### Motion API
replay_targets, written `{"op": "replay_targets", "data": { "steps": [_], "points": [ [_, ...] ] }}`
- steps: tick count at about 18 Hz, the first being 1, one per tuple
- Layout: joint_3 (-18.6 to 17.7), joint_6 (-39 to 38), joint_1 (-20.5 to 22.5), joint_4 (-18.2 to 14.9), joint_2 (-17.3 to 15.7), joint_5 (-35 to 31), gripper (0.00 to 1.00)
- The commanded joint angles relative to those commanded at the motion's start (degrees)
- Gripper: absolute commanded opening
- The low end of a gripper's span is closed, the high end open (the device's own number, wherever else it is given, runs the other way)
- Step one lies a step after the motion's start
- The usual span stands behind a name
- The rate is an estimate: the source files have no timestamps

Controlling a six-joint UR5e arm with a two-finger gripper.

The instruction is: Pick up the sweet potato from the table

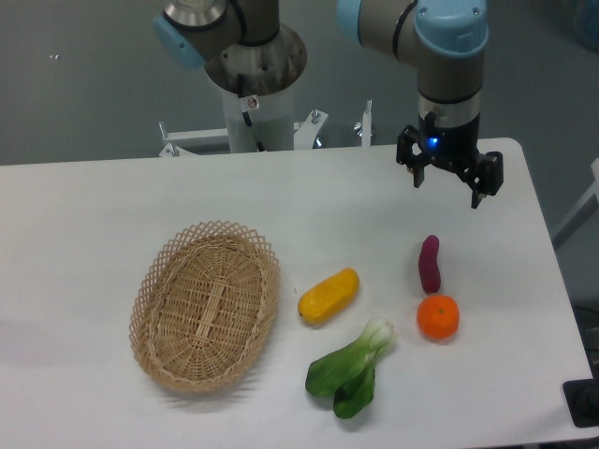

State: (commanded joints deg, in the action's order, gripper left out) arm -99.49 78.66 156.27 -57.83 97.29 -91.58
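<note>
Spread wide and empty above the white counter [94, 215]: gripper [447, 187] fingers [478, 198]. Lying below them, just above the orange [438, 317]: purple sweet potato [429, 264].

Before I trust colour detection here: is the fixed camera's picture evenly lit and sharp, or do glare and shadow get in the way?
Fixed camera: soft even light, only faint shadows under the sweet potato and orange; the white table is bright but not blown out; slightly soft focus overall; the gripper shows a small blue glow.
</note>
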Motion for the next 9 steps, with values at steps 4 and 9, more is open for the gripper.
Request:
{"op": "replay_targets", "data": {
  "steps": [4, 9],
  "points": [
    [-0.27, 0.0, -0.09, -0.09, 0.0, 0.0, 1.0],
    [-0.44, 0.0, 0.0, -0.09, 0.0, 0.09, 1.0]
  ]
}}
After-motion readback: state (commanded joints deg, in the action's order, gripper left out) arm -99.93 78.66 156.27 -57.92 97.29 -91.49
